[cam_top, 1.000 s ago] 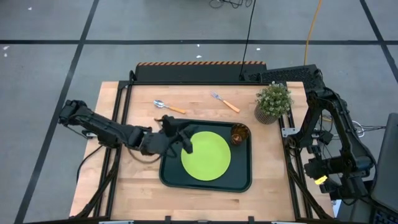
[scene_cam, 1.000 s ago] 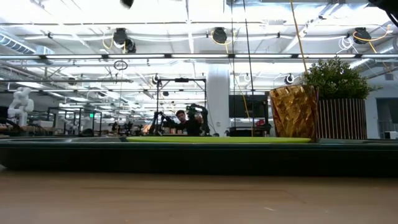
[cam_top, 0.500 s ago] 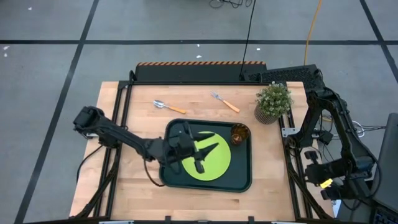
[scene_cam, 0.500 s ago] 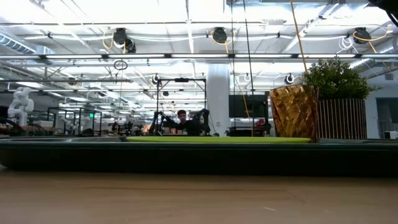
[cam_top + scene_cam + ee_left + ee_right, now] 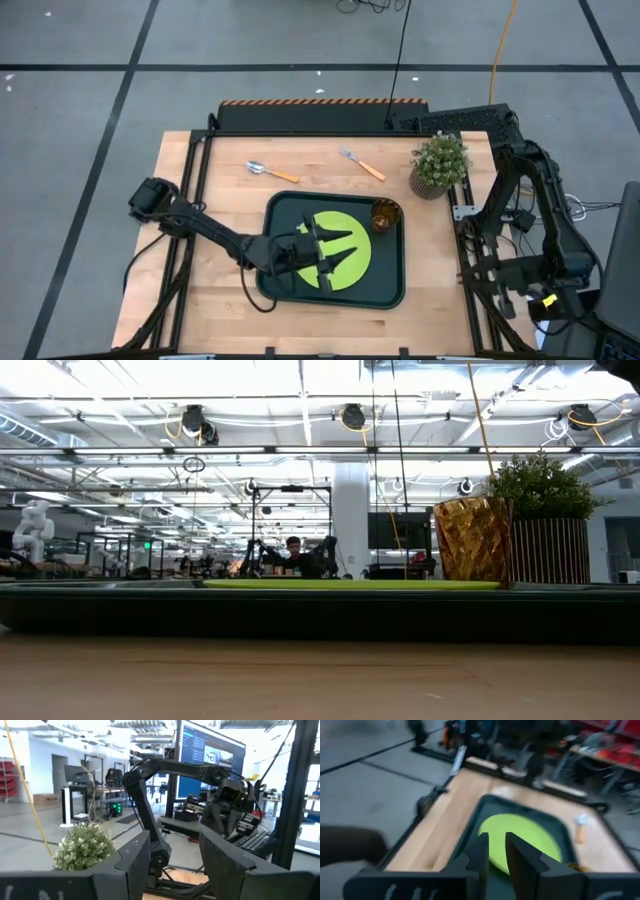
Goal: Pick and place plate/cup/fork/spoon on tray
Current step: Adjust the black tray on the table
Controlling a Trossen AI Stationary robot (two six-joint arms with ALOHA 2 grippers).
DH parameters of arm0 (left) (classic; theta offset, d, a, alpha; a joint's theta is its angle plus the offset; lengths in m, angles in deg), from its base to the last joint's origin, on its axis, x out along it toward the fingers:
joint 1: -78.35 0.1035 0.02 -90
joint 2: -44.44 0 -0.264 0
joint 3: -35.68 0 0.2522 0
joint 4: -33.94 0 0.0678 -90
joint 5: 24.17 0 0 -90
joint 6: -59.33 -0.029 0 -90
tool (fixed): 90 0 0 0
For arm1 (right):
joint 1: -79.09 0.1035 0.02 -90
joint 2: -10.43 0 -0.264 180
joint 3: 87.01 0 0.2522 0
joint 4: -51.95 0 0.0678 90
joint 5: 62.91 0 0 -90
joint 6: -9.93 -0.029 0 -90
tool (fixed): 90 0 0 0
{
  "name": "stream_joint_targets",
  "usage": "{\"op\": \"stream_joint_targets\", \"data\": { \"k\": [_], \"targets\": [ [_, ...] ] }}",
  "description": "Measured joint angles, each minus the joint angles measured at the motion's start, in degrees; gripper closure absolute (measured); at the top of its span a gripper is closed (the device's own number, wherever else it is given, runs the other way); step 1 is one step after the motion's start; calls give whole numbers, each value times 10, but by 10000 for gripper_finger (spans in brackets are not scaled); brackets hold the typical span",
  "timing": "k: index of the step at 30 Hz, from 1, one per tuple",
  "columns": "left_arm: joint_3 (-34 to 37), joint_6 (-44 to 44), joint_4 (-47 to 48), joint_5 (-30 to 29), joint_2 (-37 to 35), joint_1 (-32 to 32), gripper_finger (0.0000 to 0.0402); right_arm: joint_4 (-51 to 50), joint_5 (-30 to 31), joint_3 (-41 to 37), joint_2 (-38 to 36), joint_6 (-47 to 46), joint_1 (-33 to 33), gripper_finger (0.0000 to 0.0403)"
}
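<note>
1. In the high view we see the tray (image 5: 335, 296) at the lower centre of the bench (image 5: 225, 300), with the plate (image 5: 355, 268) lying flat in its middle and the cup (image 5: 385, 215) standing upright in the tray's upper right corner.
2. A potted plant (image 5: 439, 163) stands on the bench just beyond the tray's upper right corner, near the cup; in the low view the cup (image 5: 470, 540) and the plant (image 5: 545, 520) show side by side at the right.
3. The spoon (image 5: 269, 171) and the fork (image 5: 361, 165) lie on bare bench above the tray, well apart from each other.
4. The spoon's long axis runs nearly left to right, bowl toward the left, orange handle toward the right. The fork lies on a diagonal, tines toward the upper left, handle toward the lower right.
5. The left arm stretches high from the bench's left edge toward the right, and the left gripper (image 5: 330, 252) is over the plate with its fingers (image 5: 340, 239) partly open and nothing between them.
6. The right arm is folded up off the bench's right side; in its wrist view the right gripper (image 5: 494, 852) looks across at the tray (image 5: 475, 822) and plate (image 5: 520, 835), its fingers (image 5: 482, 851) a little apart and empty.
</note>
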Motion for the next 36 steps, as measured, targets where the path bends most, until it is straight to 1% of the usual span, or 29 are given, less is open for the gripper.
{"op": "stream_joint_targets", "data": {
  "k": [3,7,9,12,15,16,17,21,24,30,33,36],
  "targets": [
    [0,-22,-1,0,0,-8,227,12,16,0,0,35,-42,344],
    [0,-44,-1,0,0,-18,227,42,19,0,0,95,-98,344],
    [0,-68,-2,0,0,-20,227,54,30,0,0,108,-118,344],
    [0,-97,-13,0,0,-22,227,54,84,0,0,121,-140,344],
    [0,-100,-9,0,-1,-22,227,54,150,0,0,121,-164,344],
    [0,-101,-9,0,-1,-21,227,54,165,0,0,116,-174,344],
    [0,-100,-9,0,-1,-21,227,54,168,0,0,110,-185,344],
    [0,-95,-9,0,-1,-17,227,57,167,-1,1,82,-247,344],
    [0,-95,-3,0,-1,-18,227,82,167,-8,2,59,-281,344],
    [0,-95,16,0,-1,-18,227,216,162,-42,2,109,-337,344],
    [0,-95,18,0,-1,-18,227,280,112,-59,2,124,-346,344],
    [0,-94,18,0,-1,-17,227,347,38,-84,2,120,-346,344]
  ]
}}
